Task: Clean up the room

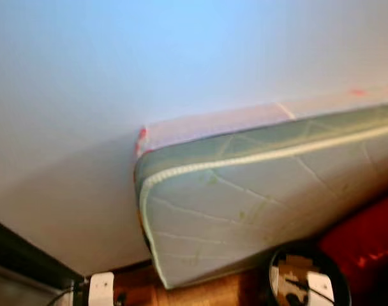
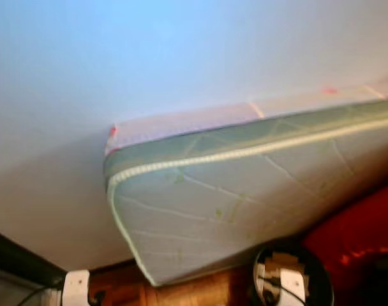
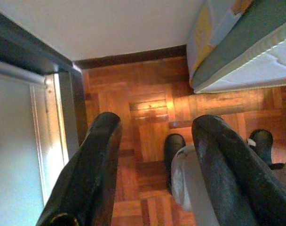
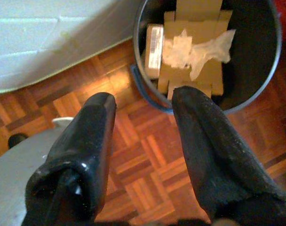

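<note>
Rubbish, namely flattened cardboard point(image 4: 192, 42) and a crumpled white wrapper point(image 4: 199, 47), lies inside the round dark bin point(image 4: 263, 80), which stands on the parquet floor point(image 4: 147, 155) just beside the mattress point(image 1: 258, 197). That is where tidied scraps belong, so this part of the job looks settled. The right gripper point(image 4: 143, 101) hangs above the bin's near rim with its fingers apart and nothing between them, which suggests it is free for the next pick-up. The left gripper point(image 3: 157, 127) hovers over the floor on the far side of the mattress corner from the bin, also spread wide and holding nothing. Beyond the bin, the mattress leans against the pale wall point(image 1: 117, 76), likely stood there to clear floor space. A red thing point(image 1: 366, 242) sits next to the bin; I cannot tell what it is.
</note>
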